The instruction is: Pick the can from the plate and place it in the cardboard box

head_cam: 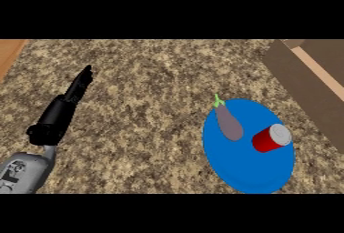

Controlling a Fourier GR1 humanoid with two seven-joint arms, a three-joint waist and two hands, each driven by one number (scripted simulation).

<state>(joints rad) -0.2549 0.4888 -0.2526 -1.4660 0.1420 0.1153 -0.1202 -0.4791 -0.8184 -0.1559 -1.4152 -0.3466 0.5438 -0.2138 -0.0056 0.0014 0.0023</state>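
Left hand (75,88) shows at the view's left side, fingers straight and together, pointing away over the speckled counter (141,104), holding nothing. Well off to its right, and nearer, lies a blue plate (245,175). On that plate a red can (271,138) lies tilted with its silver top up and to the right, just beside a purple eggplant (229,122). Farther right stands the cardboard box (310,82), apart from the plate.

No legible text — only unreadable dark markings on the left forearm (17,175).
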